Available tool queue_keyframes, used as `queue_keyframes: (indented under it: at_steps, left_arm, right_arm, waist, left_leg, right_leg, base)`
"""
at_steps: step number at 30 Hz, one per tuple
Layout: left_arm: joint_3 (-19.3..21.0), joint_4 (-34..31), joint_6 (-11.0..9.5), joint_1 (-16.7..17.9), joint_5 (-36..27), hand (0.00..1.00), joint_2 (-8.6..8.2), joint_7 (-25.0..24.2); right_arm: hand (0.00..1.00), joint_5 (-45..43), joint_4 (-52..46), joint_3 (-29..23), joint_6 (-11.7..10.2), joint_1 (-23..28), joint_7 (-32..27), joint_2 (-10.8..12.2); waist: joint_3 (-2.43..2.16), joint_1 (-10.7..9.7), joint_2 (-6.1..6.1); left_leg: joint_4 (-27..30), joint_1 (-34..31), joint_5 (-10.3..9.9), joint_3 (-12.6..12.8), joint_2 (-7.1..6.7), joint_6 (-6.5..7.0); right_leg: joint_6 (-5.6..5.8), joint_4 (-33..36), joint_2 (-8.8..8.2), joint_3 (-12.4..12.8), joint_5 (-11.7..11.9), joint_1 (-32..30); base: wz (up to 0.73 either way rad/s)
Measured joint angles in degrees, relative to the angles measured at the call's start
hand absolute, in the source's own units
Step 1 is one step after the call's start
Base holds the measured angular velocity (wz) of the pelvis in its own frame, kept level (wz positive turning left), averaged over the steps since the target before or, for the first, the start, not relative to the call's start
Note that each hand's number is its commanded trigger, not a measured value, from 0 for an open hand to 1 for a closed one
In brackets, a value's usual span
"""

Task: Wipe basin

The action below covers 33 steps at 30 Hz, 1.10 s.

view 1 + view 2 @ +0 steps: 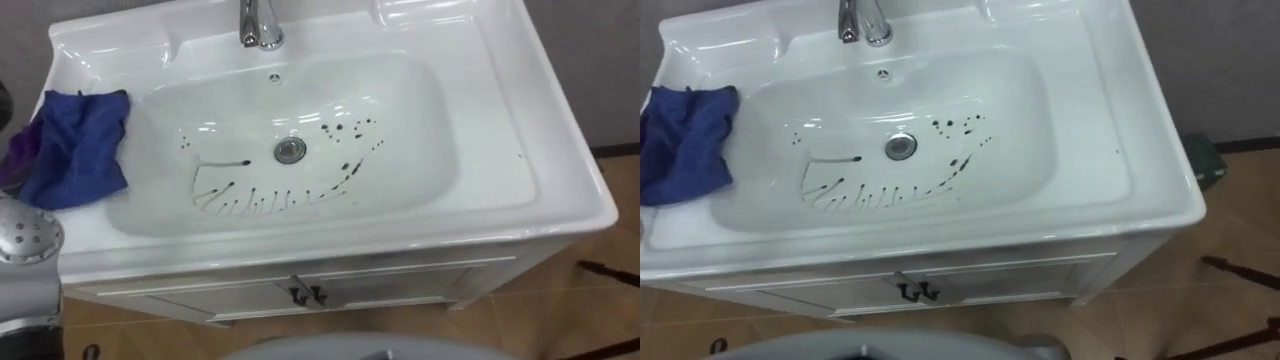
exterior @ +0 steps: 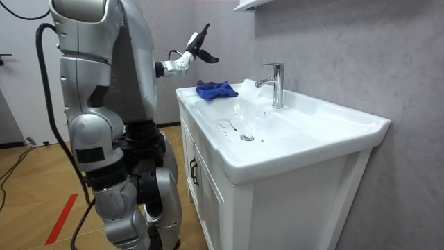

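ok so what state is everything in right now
basin: dirty, dark marks around the drain
blue cloth: crumpled on the rim, not held
faucet: no water running
cabinet doors: shut
left hand: raised, open, empty

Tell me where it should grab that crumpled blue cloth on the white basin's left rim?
I'd pinch the bunched folds atop the crumpled blue cloth, coming down from above with the left hand, raised nearby. It lies heaped on the white basin's rim, so no edge is easy to slip under.

Grey textured wall [image 2: 347, 42], wooden floor [image 2: 28, 180], white cabinet [image 2: 208, 208], shelf above [image 2: 244, 5]
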Motion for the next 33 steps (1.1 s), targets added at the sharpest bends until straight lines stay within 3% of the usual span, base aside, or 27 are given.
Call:
queue_keyframes:
  at_steps: [6,16,20,24,33]
  left_arm:
    - [-0.7,0.0,0.1,-0.1,-0.2,0.00,-0.31,-1.6]
    - [-3.0,2.4,3.0,0.2,-1.8,0.00,-4.78,-8.8]
    - [-3.8,4.5,4.5,0.2,-1.9,0.00,-6.40,-11.4]
    - [-3.9,4.9,5.6,0.2,-1.8,0.00,-6.62,-13.0]
    - [-4.6,4.9,5.6,1.2,-1.8,0.00,-7.90,-13.1]
  right_arm:
    - [0.00,-0.4,-0.2,0.0,0.7,-0.2,-1.7,0.5]
    - [0.00,-0.1,-2.1,0.0,2.5,-0.4,-2.4,1.6]
    - [0.00,-0.2,-2.1,0.2,3.2,-0.3,-2.2,1.8]
    - [0.00,-0.3,-2.1,1.2,3.6,-0.4,-2.0,1.9]
    - [0.00,-0.3,-2.5,1.2,3.6,-0.4,-1.5,1.8]
  waist:
    - [-0.28,-0.5,-0.10]
    - [-0.47,0.3,-0.03]
    - [-0.80,0.9,-0.33]
    - [-0.84,1.2,-0.95]
    - [-0.81,1.2,-1.08]
  left_leg:
    - [-1.0,0.6,-0.1,1.3,0.34,-0.11]
    - [-1.0,1.0,-0.1,1.6,0.33,-0.23]
    - [-0.9,0.9,-0.1,1.8,0.36,-0.22]
    - [-1.0,0.9,-0.1,1.9,0.37,-0.21]
    - [-0.5,0.6,-0.1,1.8,0.35,-0.21]
  right_leg:
    - [-0.06,-0.4,0.29,0.3,0.6,0.4]
    - [0.12,-0.2,0.29,1.0,0.7,0.0]
    - [0.15,-0.1,0.39,1.7,0.7,-0.4]
    - [0.28,-0.2,0.45,1.9,1.0,-0.4]
    - [0.33,-0.4,0.43,1.9,1.1,-0.4]
  base:
    - [-0.04]
    - [0.00]
    - [-0.04]
    - [0.00]
    - [0.00]
